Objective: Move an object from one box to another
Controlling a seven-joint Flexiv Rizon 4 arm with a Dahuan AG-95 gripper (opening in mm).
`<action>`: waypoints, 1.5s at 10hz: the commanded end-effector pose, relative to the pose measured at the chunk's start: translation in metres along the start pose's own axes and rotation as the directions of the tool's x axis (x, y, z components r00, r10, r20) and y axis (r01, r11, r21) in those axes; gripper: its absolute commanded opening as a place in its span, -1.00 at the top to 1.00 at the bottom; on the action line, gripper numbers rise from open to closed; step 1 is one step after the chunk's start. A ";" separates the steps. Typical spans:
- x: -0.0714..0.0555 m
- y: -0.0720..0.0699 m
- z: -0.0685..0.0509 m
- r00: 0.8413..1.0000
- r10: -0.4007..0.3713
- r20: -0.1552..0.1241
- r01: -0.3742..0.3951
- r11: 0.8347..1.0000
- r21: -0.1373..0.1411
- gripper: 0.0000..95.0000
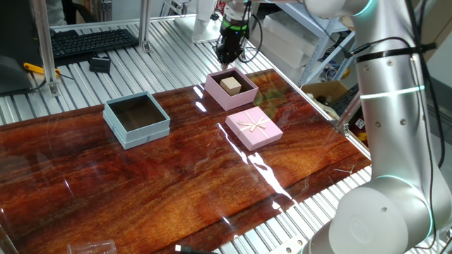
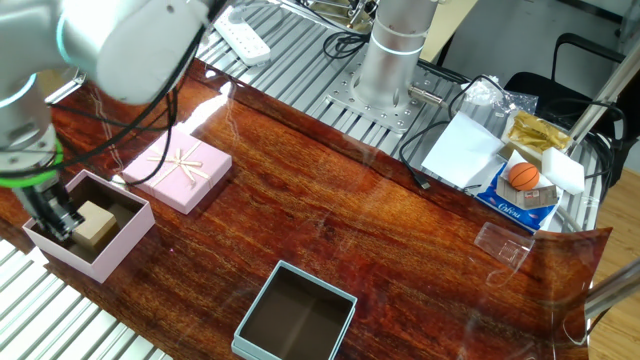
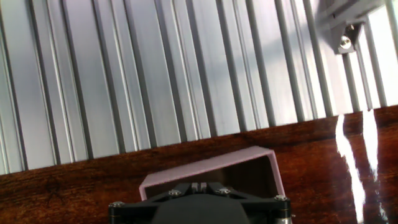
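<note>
The small tan wooden cube sits inside the pink box at the table's far edge. My gripper hangs just over the outer side of that box, beside the cube and not holding it. Its fingers are pressed together, shut on nothing. The pale blue-grey box stands apart on the wood, its dark inside bare. In the hand view the cube is hidden behind the gripper body.
A flat pink lid with a ribbon bow lies next to the pink box. Ribbed metal decking borders the wooden tabletop. A keyboard lies beyond, and a small basketball sits among packets near the arm's base.
</note>
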State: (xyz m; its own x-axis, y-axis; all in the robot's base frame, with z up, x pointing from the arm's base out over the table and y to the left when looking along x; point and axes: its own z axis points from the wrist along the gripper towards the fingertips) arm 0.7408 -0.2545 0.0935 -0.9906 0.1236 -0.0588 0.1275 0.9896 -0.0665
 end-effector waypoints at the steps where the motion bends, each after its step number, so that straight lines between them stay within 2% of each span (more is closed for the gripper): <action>1: 0.010 -0.001 -0.002 1.000 -0.008 0.000 0.008 1.000 -0.019 1.00; 5: 0.026 -0.010 0.001 0.999 -0.041 0.001 0.041 0.999 -0.027 1.00; 6: 0.029 -0.012 0.002 0.999 -0.048 0.002 0.048 0.998 -0.030 0.60; 7: 0.030 -0.013 0.002 0.999 -0.045 -0.003 0.045 0.998 -0.034 0.60; 9: 0.032 -0.014 0.003 1.000 -0.025 -0.009 0.024 0.999 -0.048 -0.20; 15: 0.034 -0.012 0.010 1.000 -0.021 -0.011 0.021 0.999 -0.043 -0.20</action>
State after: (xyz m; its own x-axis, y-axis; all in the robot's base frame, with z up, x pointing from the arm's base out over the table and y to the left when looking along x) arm 0.7068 -0.2628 0.0814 -0.9933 0.1030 -0.0521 0.1045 0.9942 -0.0265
